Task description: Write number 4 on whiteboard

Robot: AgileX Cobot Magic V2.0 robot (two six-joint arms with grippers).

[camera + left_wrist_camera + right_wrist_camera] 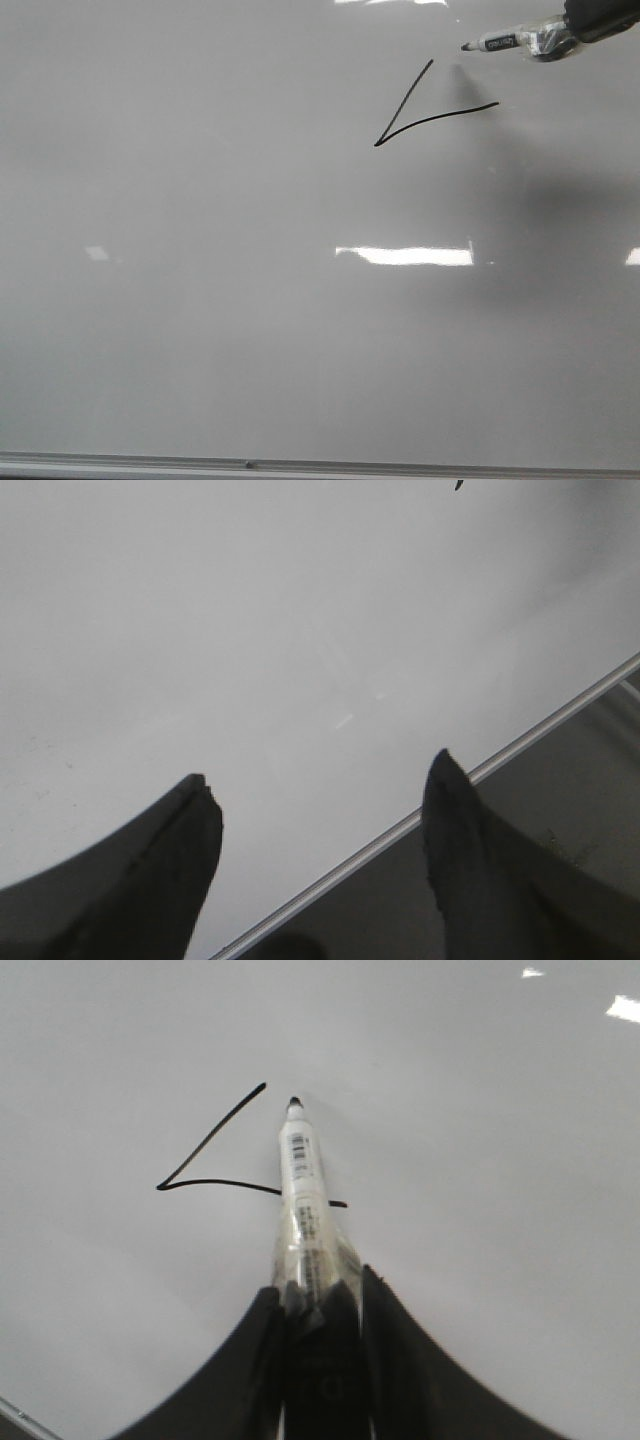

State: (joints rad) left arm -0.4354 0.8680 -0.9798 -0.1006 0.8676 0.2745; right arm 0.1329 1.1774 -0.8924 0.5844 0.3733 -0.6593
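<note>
The whiteboard (200, 330) fills the frame; my unfinished number 4 (425, 115) sits upper right. My right gripper (322, 1295) pinches a marker (510, 42) just above it; my left gripper (320, 780) is spread, holding nothing.

The whiteboard (200, 330) was seen as glossy pale grey-white, edged by a thin grey metal frame (300, 464) and marked with bright white rectangular reflections. The number 4 (425, 115), unfinished, was drawn in thin black strokes. The marker (302, 1200) was seen with a white barrel, a black tip and a small black-printed label, its rear part clear. The fingers of the right gripper (320, 1305) and the left gripper (320, 810) were black.
</note>
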